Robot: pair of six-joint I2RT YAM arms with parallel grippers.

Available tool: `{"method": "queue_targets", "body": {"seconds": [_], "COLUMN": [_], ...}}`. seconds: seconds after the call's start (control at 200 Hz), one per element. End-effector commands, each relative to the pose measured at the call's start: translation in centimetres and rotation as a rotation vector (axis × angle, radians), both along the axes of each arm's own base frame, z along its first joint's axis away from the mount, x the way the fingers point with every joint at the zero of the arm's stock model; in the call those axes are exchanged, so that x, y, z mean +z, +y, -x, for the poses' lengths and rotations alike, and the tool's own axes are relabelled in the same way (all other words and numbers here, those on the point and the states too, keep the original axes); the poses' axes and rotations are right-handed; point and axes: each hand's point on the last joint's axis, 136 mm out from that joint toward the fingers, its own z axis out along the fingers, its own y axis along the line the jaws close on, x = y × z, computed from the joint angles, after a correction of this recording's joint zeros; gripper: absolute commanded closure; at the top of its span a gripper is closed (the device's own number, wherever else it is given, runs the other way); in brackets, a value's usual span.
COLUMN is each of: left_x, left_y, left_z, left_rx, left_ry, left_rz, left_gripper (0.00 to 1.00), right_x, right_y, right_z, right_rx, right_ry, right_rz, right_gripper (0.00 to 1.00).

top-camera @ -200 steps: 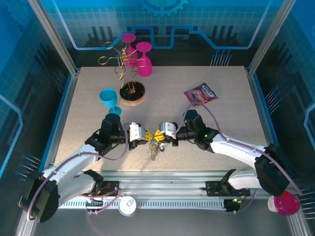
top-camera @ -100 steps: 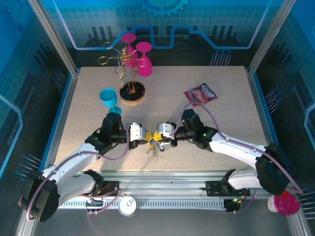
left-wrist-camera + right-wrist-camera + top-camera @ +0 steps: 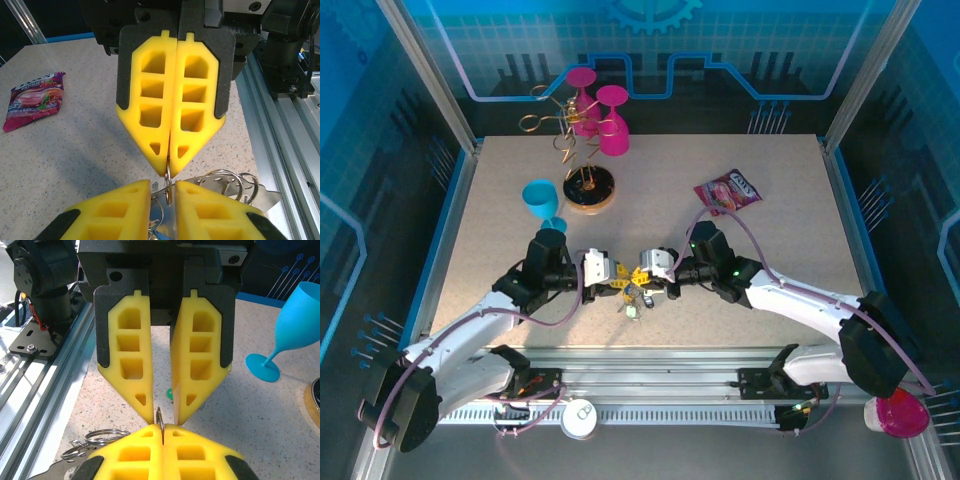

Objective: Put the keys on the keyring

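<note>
Metal keyring (image 3: 168, 181) clamped in R gripper (image 3: 163, 429) tips; L gripper (image 3: 163, 190) tips apart astride it; keys (image 3: 632, 303) below.

- Top external: fixed, high above the near side, looking down on the whole counter (image 3: 770, 170).
- Left wrist: low, very close, facing the right end effector (image 3: 169, 167).
- Right wrist: low, very close, facing the left end effector (image 3: 164, 419).
- The wrist views oppose each other and share the keyring (image 3: 168, 182).

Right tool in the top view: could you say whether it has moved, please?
Yes, the right tool shifted slightly left, away from the snack packet.
</note>
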Motion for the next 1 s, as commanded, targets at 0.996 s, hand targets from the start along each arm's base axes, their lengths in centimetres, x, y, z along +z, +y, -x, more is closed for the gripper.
{"method": "queue_targets", "body": {"seconds": [0.996], "left_x": [3.1], "left_y": [0.1], "left_z": [-1.1], "left_rx": [0.054], "left_ry": [-0.134], "left_rz": [0.04], "left_gripper": [1.0], "right_x": [3.9], "right_y": [-3.3], "right_z": [-4.0], "right_rx": [-0.269], "right_ry": [0.094], "right_rz": [-0.153], "right_gripper": [0.62]}}
